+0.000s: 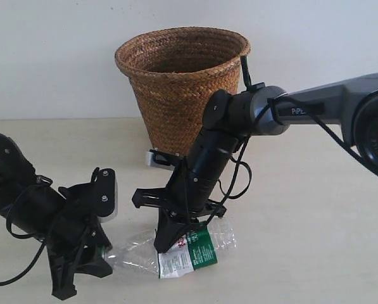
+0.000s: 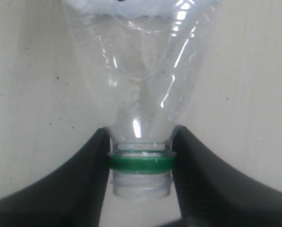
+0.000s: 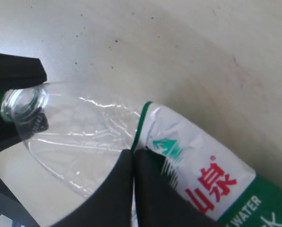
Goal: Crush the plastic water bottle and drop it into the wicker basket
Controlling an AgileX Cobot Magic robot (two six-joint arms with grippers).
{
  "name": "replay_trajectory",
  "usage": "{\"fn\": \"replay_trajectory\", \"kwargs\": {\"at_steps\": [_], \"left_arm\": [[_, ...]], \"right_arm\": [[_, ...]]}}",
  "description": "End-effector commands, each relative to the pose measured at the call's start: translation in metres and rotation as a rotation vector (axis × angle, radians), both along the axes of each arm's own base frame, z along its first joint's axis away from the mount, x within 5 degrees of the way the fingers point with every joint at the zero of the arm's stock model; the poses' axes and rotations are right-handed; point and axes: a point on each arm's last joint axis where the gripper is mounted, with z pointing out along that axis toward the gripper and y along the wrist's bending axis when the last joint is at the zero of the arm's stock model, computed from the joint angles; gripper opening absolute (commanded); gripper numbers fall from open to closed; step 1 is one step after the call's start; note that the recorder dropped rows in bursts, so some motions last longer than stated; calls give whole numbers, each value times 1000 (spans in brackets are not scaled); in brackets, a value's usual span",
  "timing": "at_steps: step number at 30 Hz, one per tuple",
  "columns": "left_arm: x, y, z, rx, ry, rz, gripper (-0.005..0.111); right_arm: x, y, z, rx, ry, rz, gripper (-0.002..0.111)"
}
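Note:
The plastic water bottle (image 1: 198, 248) lies on its side on the tabletop, its clear body creased and partly flattened, its white-and-green label toward the right. My left gripper (image 1: 94, 269) is shut on its neck, and the fingers clamp the green ring (image 2: 141, 161) from both sides. My right gripper (image 1: 168, 244) comes down from above with its fingers pressed together. Its tips (image 3: 133, 152) rest against the bottle (image 3: 84, 137) at the label's edge. The wicker basket (image 1: 182, 82) stands upright behind both arms, by the wall.
A pale tabletop (image 1: 315, 209) runs out to the right of the bottle. The right arm (image 1: 315, 111) reaches in from the right, in front of the basket. A small grey part of my right gripper shows at the basket's base. Loose black cables (image 1: 239, 177) hang from the right arm.

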Motion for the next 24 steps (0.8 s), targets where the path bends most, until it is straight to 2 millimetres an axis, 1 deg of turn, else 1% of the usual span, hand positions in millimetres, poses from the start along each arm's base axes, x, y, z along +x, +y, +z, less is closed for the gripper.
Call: {"fn": "replay_trajectory", "kwargs": {"at_steps": [1,3,6,8,10,13,16,18,20,24], "left_arm": [[0,0,3,0,-9,3,4],[0,0,3,0,-9,3,4],[0,0,3,0,-9,3,4],[0,0,3,0,-9,3,4],[0,0,3,0,-9,3,4],[0,0,3,0,-9,3,4],[0,0,3,0,-9,3,4],[0,0,3,0,-9,3,4],[0,0,3,0,-9,3,4],[0,0,3,0,-9,3,4]], "right_arm": [[6,-31,-32,-237,-87,148,0],[5,-29,-18,-199,-108,163,0],[2,-21,8,-67,-130,192,0],[0,-14,29,43,-155,208,0],[-3,-11,49,110,-184,216,0],[-5,-13,76,140,-240,222,0],[-11,-15,97,158,-262,236,0],[-13,-16,106,159,-283,243,0],[-16,-16,109,135,-302,265,0],[-20,-18,100,54,-301,296,0]]}}
